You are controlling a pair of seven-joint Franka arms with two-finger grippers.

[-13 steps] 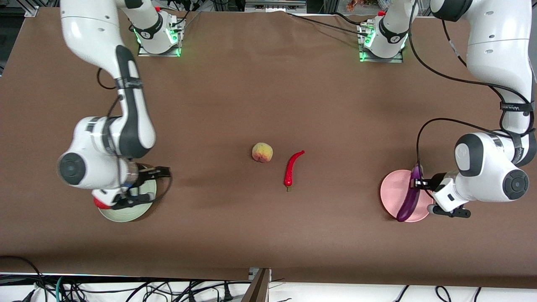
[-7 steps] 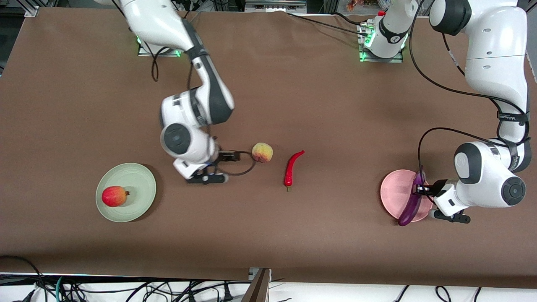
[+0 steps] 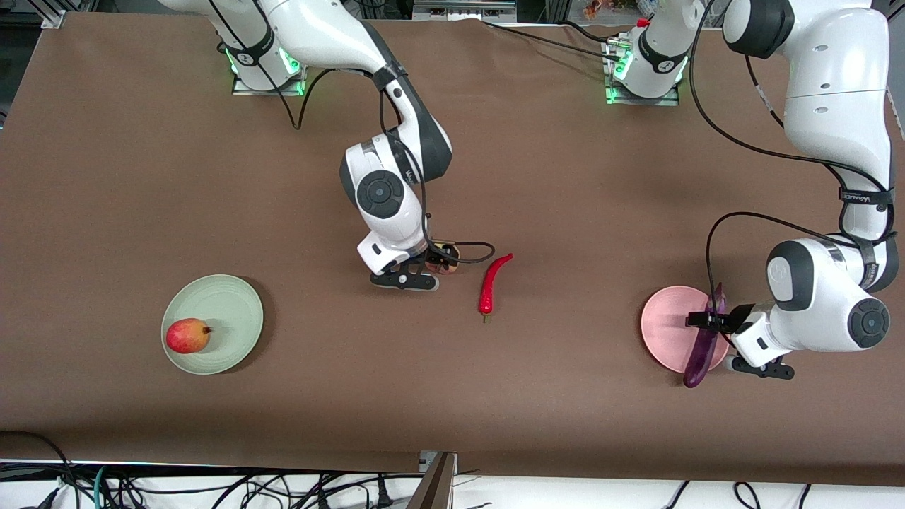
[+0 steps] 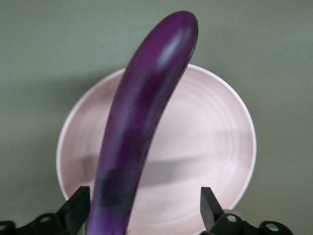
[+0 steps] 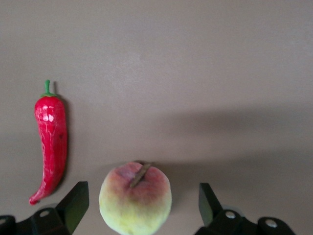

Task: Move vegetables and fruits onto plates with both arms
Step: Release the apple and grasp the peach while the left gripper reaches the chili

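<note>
Right tool (image 5: 139, 210) hangs open over the peach (image 5: 135, 197), chili (image 3: 492, 284) just beside – left tool (image 4: 142, 210), open, eggplant (image 4: 142, 122) lying across the pink plate (image 4: 215, 147).

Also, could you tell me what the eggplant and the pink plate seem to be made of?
Eggplant: probably moulded plastic; smooth, glossy skin with a bright highlight and uniform purple. Pink plate: matte, with faint concentric rings and no glare; maybe plastic or unglazed ceramic, I can't tell which.
</note>
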